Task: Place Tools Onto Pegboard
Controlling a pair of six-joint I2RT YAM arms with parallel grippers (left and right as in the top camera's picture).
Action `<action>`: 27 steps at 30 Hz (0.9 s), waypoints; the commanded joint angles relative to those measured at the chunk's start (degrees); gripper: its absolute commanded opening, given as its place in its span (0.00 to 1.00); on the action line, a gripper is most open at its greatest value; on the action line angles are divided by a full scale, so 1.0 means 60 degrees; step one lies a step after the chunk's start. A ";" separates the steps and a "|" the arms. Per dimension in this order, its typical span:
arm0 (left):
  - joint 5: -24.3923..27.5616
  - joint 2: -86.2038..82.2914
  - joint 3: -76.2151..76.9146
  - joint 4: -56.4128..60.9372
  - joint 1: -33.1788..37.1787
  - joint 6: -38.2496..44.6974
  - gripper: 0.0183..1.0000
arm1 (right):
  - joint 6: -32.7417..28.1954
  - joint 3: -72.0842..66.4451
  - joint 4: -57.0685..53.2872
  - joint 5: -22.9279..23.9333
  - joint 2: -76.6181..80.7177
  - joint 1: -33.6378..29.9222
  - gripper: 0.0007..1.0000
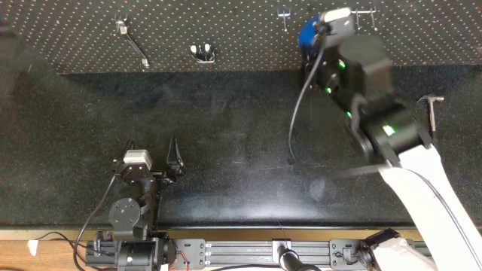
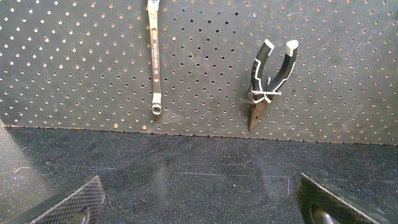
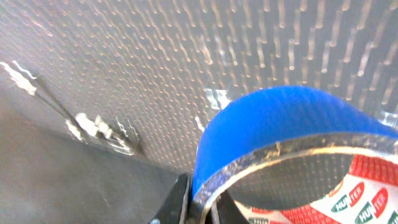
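Your right gripper [image 3: 200,206] is clamped on the wall of the blue tape roll [image 3: 280,118], a glossy blue ring with a red-and-white printed core, held up in front of the pegboard [image 1: 226,30], a little right of its middle. From above, the roll [image 1: 308,35] is a small blue patch half hidden by the wrist. Your left gripper [image 2: 199,211] rests low over the table with its jaws spread wide, and its camera shows the hung wrench [image 2: 154,56] and pliers [image 2: 268,81]. A hammer [image 1: 431,105] lies on the table at the right.
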 commanded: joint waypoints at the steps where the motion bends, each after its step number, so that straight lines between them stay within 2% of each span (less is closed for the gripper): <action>1: -0.0102 -0.0069 -0.0015 -0.0080 -0.0047 0.0087 1.00 | -0.0004 -0.0106 0.0776 0.1191 0.0699 0.0852 0.08; 4: -0.0102 -0.0069 -0.0015 -0.0080 -0.0047 0.0087 1.00 | -0.0004 -0.0106 0.0936 0.1679 0.1253 0.1202 0.07; 8: -0.0102 -0.0069 -0.0015 -0.0080 -0.0047 0.0087 1.00 | -0.0018 -0.0106 0.1308 0.1880 0.2004 0.1297 0.07; 13: -0.0102 -0.0069 -0.0015 -0.0080 -0.0047 0.0087 1.00 | -0.0798 -0.0106 0.2459 0.1934 0.3078 0.1297 0.07; 23: -0.0102 -0.0069 -0.0015 -0.0080 -0.0047 0.0087 1.00 | -0.1089 -0.0106 0.4393 0.1931 0.4408 0.1268 0.08; 24: -0.0102 -0.0069 -0.0015 -0.0080 -0.0047 0.0087 1.00 | -0.1082 -0.0106 0.4411 0.1912 0.4455 0.1271 0.44; 25: -0.0102 -0.0069 -0.0015 -0.0080 -0.0047 0.0087 1.00 | -0.1078 -0.0106 0.4379 0.1810 0.4444 0.1271 0.51; 27: -0.0102 -0.0069 -0.0015 -0.0080 -0.0047 0.0087 1.00 | -0.1082 -0.0106 0.4295 0.1643 0.4335 0.1271 0.51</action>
